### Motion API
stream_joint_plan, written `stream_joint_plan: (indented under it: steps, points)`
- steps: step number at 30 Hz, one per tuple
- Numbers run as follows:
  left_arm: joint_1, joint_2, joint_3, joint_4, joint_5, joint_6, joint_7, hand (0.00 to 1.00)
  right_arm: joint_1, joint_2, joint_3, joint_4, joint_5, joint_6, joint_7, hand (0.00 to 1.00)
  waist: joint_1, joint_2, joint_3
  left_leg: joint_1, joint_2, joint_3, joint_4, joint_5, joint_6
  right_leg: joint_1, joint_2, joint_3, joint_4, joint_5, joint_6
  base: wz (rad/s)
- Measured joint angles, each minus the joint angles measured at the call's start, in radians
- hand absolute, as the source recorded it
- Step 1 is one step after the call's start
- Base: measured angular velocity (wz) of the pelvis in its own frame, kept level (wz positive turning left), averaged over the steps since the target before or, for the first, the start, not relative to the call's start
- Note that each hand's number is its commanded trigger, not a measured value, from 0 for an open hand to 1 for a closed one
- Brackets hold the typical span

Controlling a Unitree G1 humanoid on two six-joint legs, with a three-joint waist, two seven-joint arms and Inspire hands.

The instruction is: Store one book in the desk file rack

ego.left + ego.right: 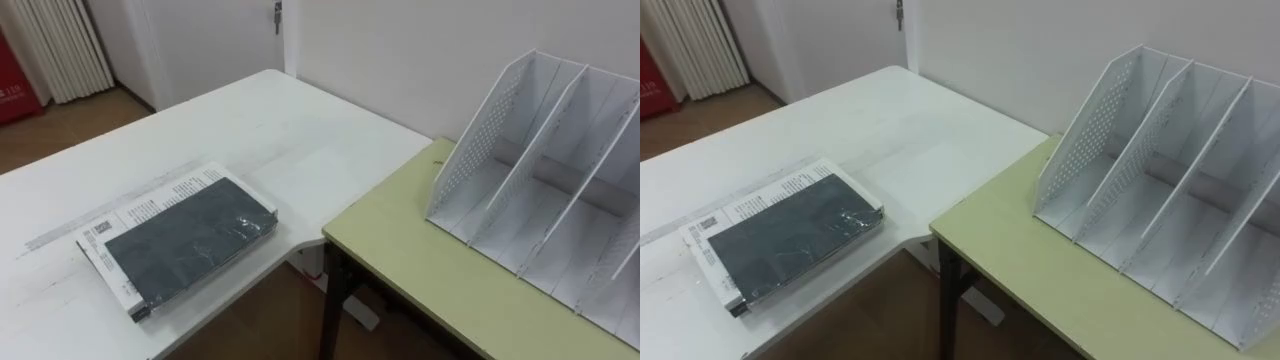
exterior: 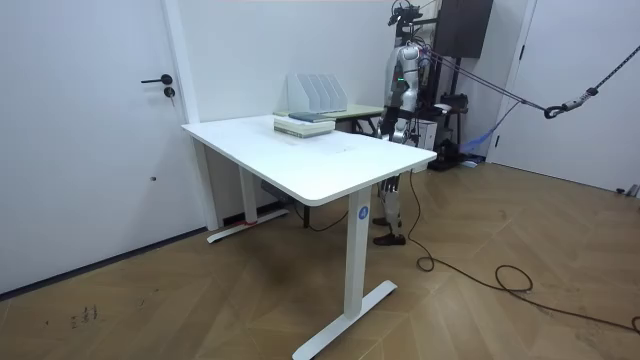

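Though the book (image 1: 180,240) lies plain on the white table (image 1: 300,130), file rack (image 1: 540,170) cropped, distant hands (image 2: 390,125) unreadable.

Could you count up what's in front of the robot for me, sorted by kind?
Tables: 2, a white desk and a green-topped table
Books: 2, a dark book lying on a white printed one
File racks: 1, the white file rack on the green-topped table
Total: 5
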Motion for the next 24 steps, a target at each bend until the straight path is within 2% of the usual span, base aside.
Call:
stream_joint_plan:
  steps: [10,20,24]
  points:
    - [-0.007,-0.003,-0.001,0.000,0.001,0.001,0.027,0.00,-0.003,-0.002,0.009,0.002,-0.019,0.001,-0.006,0.00,0.010,0.002,-0.0003,-0.001,0.000,0.003,0.002,0.000,0.000,0.001,0.000,-0.004,0.008,0.000,0.000,0.00]
    - [-0.025,0.000,-0.003,-0.031,0.007,0.000,0.037,0.00,-0.013,-0.003,0.012,0.000,-0.022,0.006,-0.011,0.00,-0.004,0.003,0.0005,-0.003,0.001,0.001,0.009,-0.001,0.000,0.000,0.000,0.000,0.013,0.000,0.000,0.00]
    - [-0.045,0.014,-0.003,-0.043,0.010,-0.010,0.073,0.00,-0.016,-0.003,0.022,0.000,-0.023,-0.006,-0.011,0.00,-0.008,0.006,0.0046,-0.004,0.001,0.000,0.008,-0.001,0.000,-0.001,0.000,-0.001,0.014,0.000,0.000,0.00]
